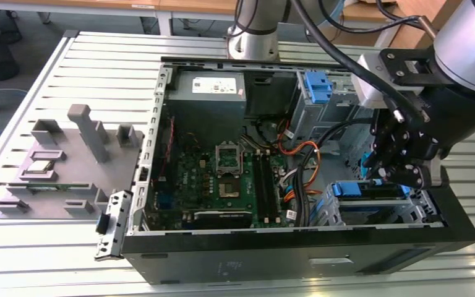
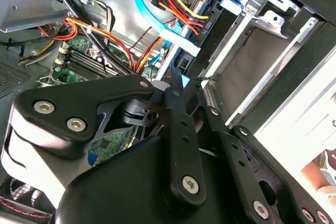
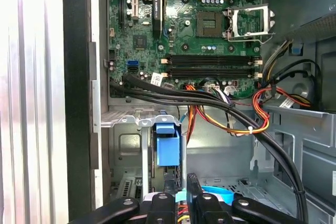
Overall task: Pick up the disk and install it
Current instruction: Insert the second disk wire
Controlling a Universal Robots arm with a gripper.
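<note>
Judging by its position, you are nearly done: the disk (image 1: 358, 189) (image 3: 168, 148) sits in the cage (image 1: 328, 207) at the case's (image 1: 303, 263) near right corner in the exterior view, with the gripper (image 1: 396, 176) just above it. You cannot tell whether the jaws grip it.

Bright, even daylight; glare whitens the slatted table (image 3: 31, 103) in the first wrist view, case interior shadowed

black tool (image 1: 398, 170), green motherboard (image 1: 221, 176), blue bracket (image 3: 168, 148)
</note>
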